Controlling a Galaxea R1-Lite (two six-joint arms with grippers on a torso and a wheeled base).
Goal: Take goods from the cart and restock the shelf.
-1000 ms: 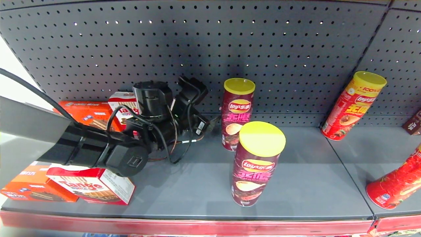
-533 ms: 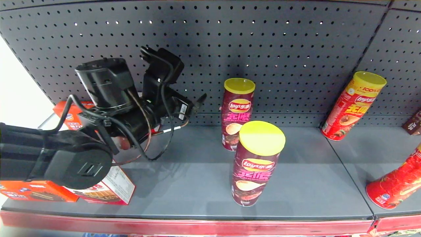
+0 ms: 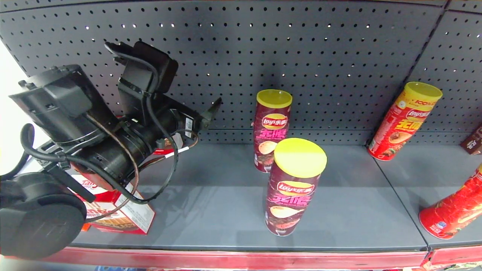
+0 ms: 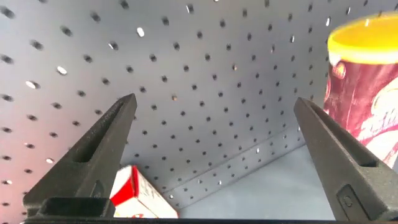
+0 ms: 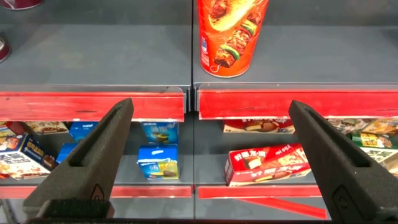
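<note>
Grey shelf [image 3: 211, 210] | 2 maroon cans [image 3: 295, 188] [image 3: 272, 130] upright | left pincer [image 4: 214, 99] wide, empty | right pincer [image 5: 210, 102] wide, empty

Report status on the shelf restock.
Left gripper open, empty. Right gripper open, empty. Two maroon cans upright on shelf. Box below left arm.

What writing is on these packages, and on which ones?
Front purple can: brand logo over large characters; not quoted here.
Rear purple can: the same design.
Yellow-lidded red can: logo, large characters.
Red-and-white box: side print too small to read.
Lower-shelf red box: too blurred.
</note>
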